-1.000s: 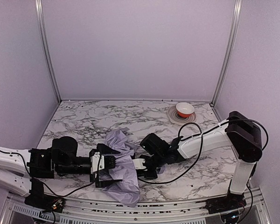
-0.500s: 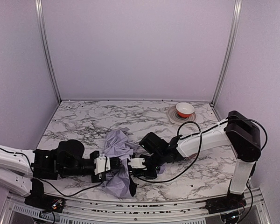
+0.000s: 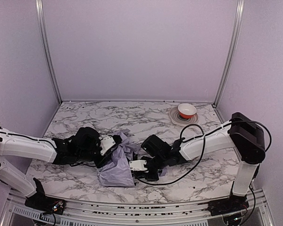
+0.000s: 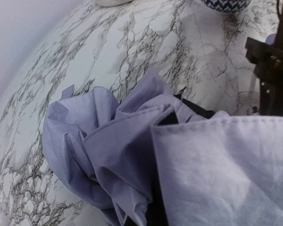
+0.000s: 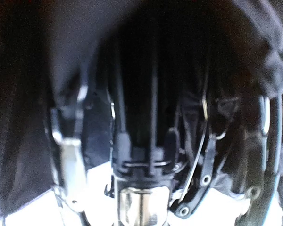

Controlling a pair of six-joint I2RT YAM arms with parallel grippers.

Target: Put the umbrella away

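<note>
Fabric of the umbrella (image 3: 115, 172) is pinched in the closed left gripper (image 3: 115, 142), while the right gripper (image 3: 135, 165) seemingly clamps its shaft.

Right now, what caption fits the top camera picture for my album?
Left gripper and right gripper pinch the crumpled lavender umbrella on a marble table, red bowl behind.

The umbrella (image 3: 116, 165) is covered in matt, creased lavender cloth, and its ribs (image 5: 200, 155) are formed of thin shiny metal. The table (image 3: 85, 123) is finished in a smooth marble pattern.
</note>
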